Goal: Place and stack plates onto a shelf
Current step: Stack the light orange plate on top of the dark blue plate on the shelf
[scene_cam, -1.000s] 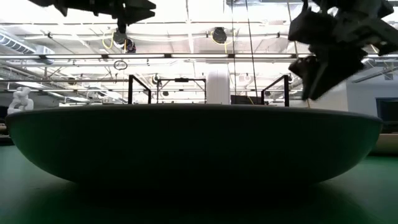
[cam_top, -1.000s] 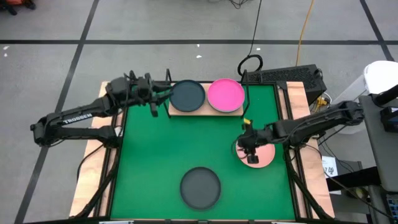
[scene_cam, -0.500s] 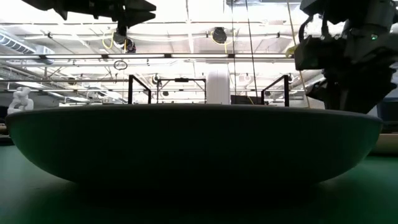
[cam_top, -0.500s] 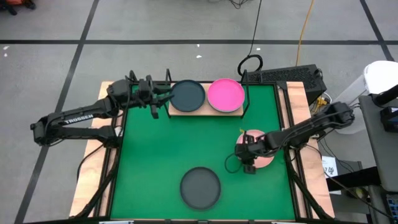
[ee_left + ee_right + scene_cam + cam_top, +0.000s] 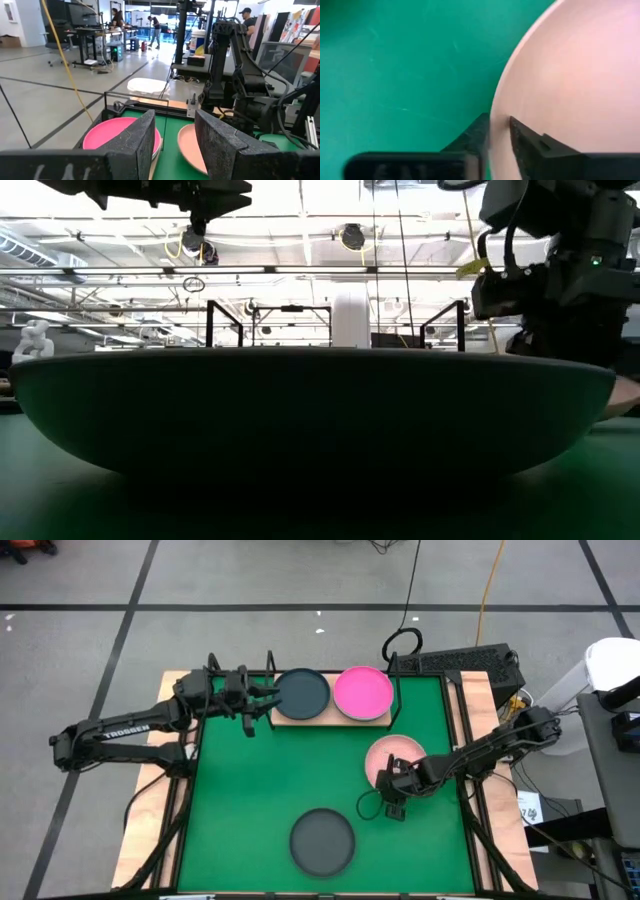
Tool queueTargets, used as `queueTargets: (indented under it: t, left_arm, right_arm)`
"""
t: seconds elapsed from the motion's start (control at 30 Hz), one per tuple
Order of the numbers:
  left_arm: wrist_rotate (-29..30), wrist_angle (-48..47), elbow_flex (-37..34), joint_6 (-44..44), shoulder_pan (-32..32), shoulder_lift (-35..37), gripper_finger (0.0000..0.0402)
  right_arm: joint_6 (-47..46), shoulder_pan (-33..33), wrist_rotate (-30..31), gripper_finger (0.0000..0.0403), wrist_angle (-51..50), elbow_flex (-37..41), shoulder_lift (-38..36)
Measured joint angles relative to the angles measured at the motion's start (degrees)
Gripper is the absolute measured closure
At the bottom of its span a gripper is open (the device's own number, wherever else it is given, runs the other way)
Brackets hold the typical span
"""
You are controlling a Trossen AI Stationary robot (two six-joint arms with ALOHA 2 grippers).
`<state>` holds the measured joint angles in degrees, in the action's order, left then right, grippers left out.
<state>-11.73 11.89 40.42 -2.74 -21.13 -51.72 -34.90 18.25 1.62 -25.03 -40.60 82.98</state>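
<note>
Closing on the rim of the round, shallow salmon-pink plate [image 5: 392, 757], the right gripper [image 5: 393, 789] sits at the right of the mat; left gripper [image 5: 262, 700], fingers apart, beside the shelf.

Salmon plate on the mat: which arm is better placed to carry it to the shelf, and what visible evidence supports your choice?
The right. Its gripper is already closing on the salmon plate's rim, one finger on each side. The left gripper is open and empty beside the shelf, far across the mat from that plate.
</note>
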Motion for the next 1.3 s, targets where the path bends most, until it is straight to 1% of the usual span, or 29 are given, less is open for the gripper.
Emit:
queueTargets:
  t: [0.07,0.13,0.3,0.43,0.5,0.6,0.7,0.77,0.8,0.87,0.97,1.0,1.07,1.17,1.3]
  left_arm:
    - [0.0,0.0,0.0,0.0,0.1,0.0,0.0257]
    - [0.0,0.0,0.0,0.0,0.0,0.0,0.0256]
    - [0.0,0.0,0.0,0.0,0.0,0.0,0.0256]
    - [0.0,0.5,0.0,0.2,0.0,0.0,0.0256]
    - [0.0,0.7,0.0,1.3,0.0,0.0,0.0256]
    - [0.2,2.8,0.0,2.3,0.0,0.0,0.0256]
    - [0.2,4.5,0.0,4.5,0.0,0.0,0.0256]
    - [0.3,4.9,0.0,5.2,-0.4,0.4,0.0256]
    - [0.3,4.9,0.0,5.7,-0.9,0.8,0.0256]
    - [0.4,4.9,0.0,6.8,-2.0,1.6,0.0257]
    - [0.4,4.1,0.0,7.6,-4.2,2.8,0.0257]
    - [0.4,4.0,0.0,7.6,-5.0,3.2,0.0257]
    - [0.4,3.5,0.0,7.6,-6.5,3.9,0.0257]
    - [-0.2,2.0,0.0,7.2,-8.3,4.2,0.0257]
    - [-0.9,0.7,0.0,7.1,-9.2,4.2,0.0257]
  right_arm:
    - [-0.3,0.5,0.3,0.0377,-0.1,0.0,-1.0]
    - [-0.3,1.1,1.3,0.0393,-0.3,0.0,-2.4]
    - [-0.5,2.9,1.6,0.04,-1.6,-2.1,-6.8]
    - [2.5,3.9,4.5,0.0402,-0.9,-6.8,-10.0]
    - [6.4,3.8,8.2,0.0402,-0.1,-10.2,-10.4]
    - [15.9,2.5,15.1,0.0402,0.2,-15.5,-10.3]
    - [27.1,-0.7,21.7,0.0402,0.4,-20.5,-8.6]
    - [34.4,-4.1,24.8,0.0402,0.8,-23.2,-7.1]
    - [37.9,-6.2,25.4,0.0402,2.1,-24.4,-6.2]
    - [44.3,-10.6,24.6,0.0402,6.0,-26.3,-4.1]
    - [51.3,-17.1,19.1,0.0402,10.3,-28.5,0.3]
    - [52.8,-19.2,16.9,0.0402,11.3,-29.4,2.0]
    - [55.4,-22.6,14.5,0.0402,12.7,-31.3,5.6]
    - [59.2,-26.5,11.7,0.0403,15.1,-34.2,10.9]
    - [63.4,-29.6,10.2,0.0403,17.3,-37.4,17.7]
